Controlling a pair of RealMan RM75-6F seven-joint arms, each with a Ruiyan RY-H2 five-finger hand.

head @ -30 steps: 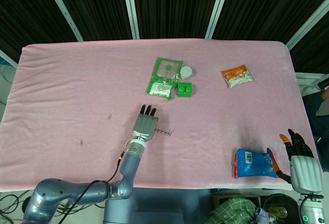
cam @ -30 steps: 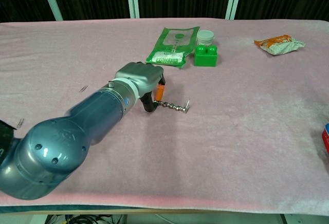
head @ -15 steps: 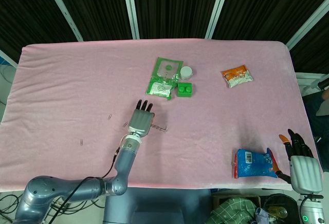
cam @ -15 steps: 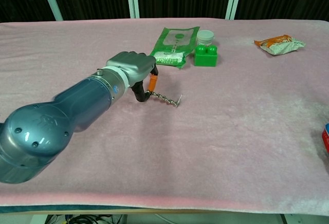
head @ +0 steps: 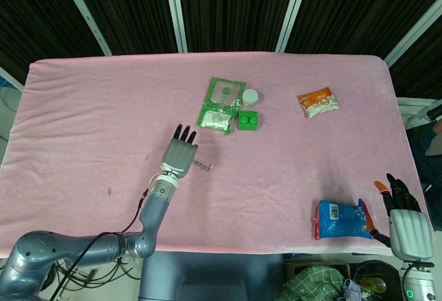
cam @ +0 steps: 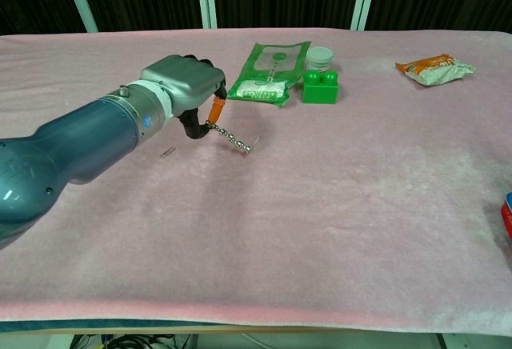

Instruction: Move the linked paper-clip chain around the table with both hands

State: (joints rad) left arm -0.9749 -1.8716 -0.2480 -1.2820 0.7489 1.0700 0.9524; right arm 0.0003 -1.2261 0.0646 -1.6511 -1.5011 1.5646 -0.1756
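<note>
**Left hand pinching the chain, right hand idle at the tabletop edge**

Left hand (cam: pixel 182 85) is over the middle-left of the pink tabletop (cam: pixel 360 205), palm down, knuckles toward the far side. Chest view shows the thumb and an orange-tipped finger closed on one end of the paper-clip chain (cam: pixel 232 138). So it's clamped on the chain, not just resting on it.

The chain runs from the pinch down and to the right, far end touching the cloth. In the head view only a short stretch of it sticks out to the right of the hand (head: pixel 178 154); the rest is hidden under the fingers. It lies near the green packet (head: pixel 221 105), a bit in front of it and apart from it.

Right hand (head: pixel 404 215) shows only in the head view, at the lower right corner just off the tabletop edge. Fingers extended and apart, nothing in it. It sits just beside the blue snack bag (head: pixel 343 219); can't tell whether they touch.

Other stuff on the cloth:
- green block (cam: pixel 320 86) just right of the green packet, white round cap (cam: pixel 320 55) right behind it
- orange-and-white snack packet (cam: pixel 434 69) far right
- loose paper clip (cam: pixel 167 153) on the cloth just below the left forearm
- two more loose clips (head: pixel 147 156) (head: pixel 109 191) further left in the head view, well apart from the chain
</note>
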